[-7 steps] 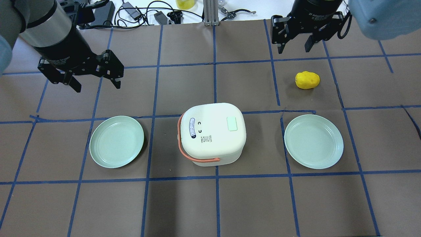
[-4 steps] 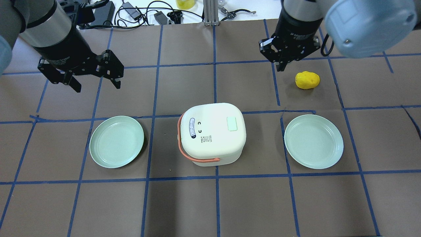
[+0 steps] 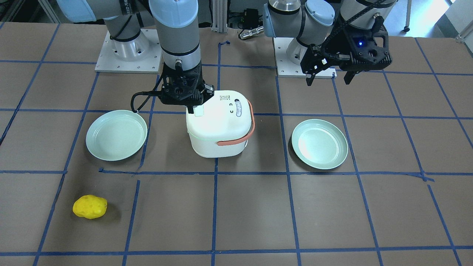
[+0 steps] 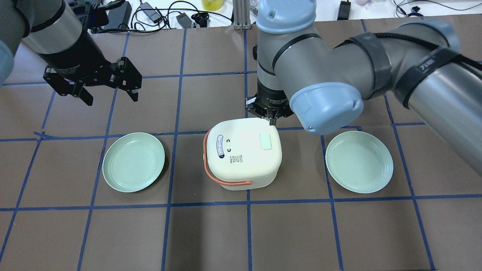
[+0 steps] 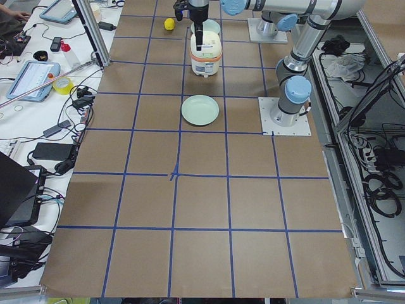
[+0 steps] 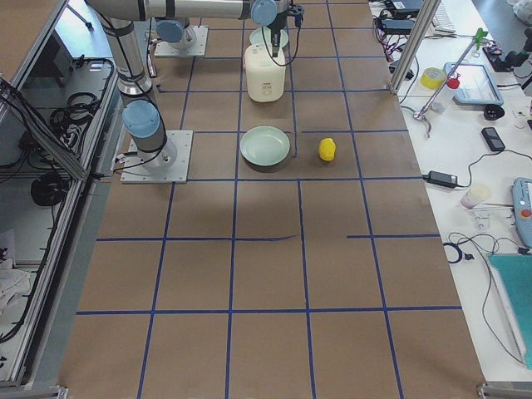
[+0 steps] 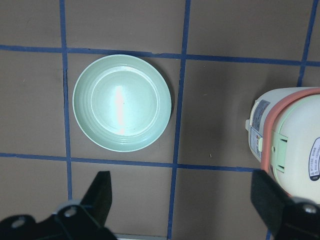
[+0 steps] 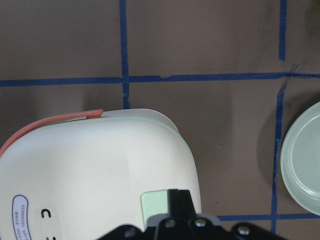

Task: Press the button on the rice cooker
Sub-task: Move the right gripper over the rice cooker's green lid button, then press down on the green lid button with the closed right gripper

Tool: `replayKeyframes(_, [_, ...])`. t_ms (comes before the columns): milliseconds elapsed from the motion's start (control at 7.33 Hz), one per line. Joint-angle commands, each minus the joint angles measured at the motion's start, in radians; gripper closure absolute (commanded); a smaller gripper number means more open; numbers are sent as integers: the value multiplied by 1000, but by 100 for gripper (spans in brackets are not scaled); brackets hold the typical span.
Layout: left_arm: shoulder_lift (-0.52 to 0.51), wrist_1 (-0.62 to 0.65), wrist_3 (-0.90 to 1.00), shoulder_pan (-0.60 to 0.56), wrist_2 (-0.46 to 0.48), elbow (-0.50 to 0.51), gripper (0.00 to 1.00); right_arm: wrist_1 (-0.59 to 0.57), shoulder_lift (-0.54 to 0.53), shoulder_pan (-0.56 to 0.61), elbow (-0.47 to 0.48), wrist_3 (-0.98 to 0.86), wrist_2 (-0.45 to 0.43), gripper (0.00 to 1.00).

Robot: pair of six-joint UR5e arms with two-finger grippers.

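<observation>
White cooker is seen mid-table from the front, between 2 plates. The right gripper, fingers pinched together, is poised at the green button, and the press is judged not yet made. From overhead, the left gripper is held spread wide, well apart. Since 0.5 s ago, the right gripper has been swung over from the potato.

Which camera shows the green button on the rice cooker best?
The overhead view: the whole button on the rice cooker shows, uncovered. In the front-facing and right wrist views the right gripper hides part of it. The side views are too far to show it.
</observation>
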Motion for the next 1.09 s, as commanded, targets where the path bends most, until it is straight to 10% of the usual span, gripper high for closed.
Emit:
replayKeyframes(0, [0, 0, 0, 0, 0, 0, 0, -20, 3, 37, 33, 10, -7, 100])
replayKeyframes(955, [0, 0, 0, 0, 0, 0, 0, -10, 29, 41, 44, -27, -3, 100])
